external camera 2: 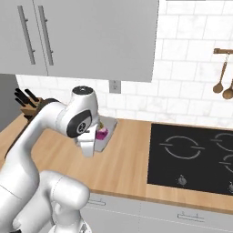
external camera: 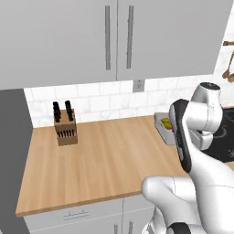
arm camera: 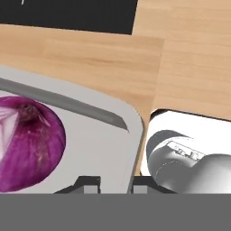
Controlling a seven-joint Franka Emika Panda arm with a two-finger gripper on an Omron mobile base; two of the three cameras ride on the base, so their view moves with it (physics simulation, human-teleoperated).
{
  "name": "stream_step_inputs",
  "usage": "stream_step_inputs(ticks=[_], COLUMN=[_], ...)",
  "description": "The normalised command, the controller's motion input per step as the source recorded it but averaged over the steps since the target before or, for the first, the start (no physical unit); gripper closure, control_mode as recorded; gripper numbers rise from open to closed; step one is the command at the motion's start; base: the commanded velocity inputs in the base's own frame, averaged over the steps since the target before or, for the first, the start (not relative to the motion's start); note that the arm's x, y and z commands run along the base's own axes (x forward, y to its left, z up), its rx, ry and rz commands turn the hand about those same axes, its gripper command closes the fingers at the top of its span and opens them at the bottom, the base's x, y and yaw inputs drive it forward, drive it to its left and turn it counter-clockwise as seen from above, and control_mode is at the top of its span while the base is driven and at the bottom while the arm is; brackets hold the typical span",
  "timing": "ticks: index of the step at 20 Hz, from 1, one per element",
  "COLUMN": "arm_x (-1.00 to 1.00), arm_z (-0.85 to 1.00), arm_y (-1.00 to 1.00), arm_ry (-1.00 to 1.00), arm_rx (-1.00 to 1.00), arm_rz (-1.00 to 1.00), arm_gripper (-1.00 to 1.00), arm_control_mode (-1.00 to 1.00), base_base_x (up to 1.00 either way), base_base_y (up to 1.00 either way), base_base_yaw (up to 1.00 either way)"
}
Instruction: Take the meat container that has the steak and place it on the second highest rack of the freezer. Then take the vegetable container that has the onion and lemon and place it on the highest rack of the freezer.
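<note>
The vegetable container (arm camera: 97, 135) is a shallow grey tray holding a purple onion (arm camera: 25, 144). My gripper (arm camera: 116, 184) is shut on the tray's rim, one fingertip (arm camera: 88, 182) inside the wall and the other outside. From the right base view the tray (external camera 2: 109, 125) sits beside the hob with the onion (external camera 2: 102, 133) in it, and my hand reaches down onto its near edge. In the left base view the tray (external camera: 161, 122) shows the yellow lemon (external camera: 167, 123) past my forearm. The tray rests on the counter, not lifted. The meat container, steak and freezer racks are out of view.
A knife block (external camera: 65, 125) stands at the counter's back left. A black hob (external camera 2: 191, 159) lies to the tray's right, with wooden spoons (external camera 2: 223, 84) hanging above it. Upper cabinets (external camera: 114, 36) overhang the counter (external camera: 100, 160). A tall dark-grey panel (external camera: 11, 155) bounds the left.
</note>
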Motion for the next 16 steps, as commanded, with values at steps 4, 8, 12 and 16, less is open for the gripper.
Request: stream_step_inputs(ticks=[4,8,12,16], arm_x=[-0.05,-0.16,-0.29,-0.22], arm_z=[0.53,0.44,0.26,0.06], arm_y=[0.46,0.15,0.00,0.06], arm_ry=[0.00,0.00,0.00,0.00], arm_rx=[0.00,0.00,0.00,0.00], arm_rz=[-0.09,0.00,0.01,0.08], arm_gripper=[1.00,1.00,1.00,1.00], arm_control_mode=[-1.00,-1.00,-1.00,-1.00], base_base_x=[0.00,0.00,0.00,0.00], base_base_y=[0.00,0.00,0.00,0.00], base_base_yaw=[0.00,0.00,0.00,0.00])
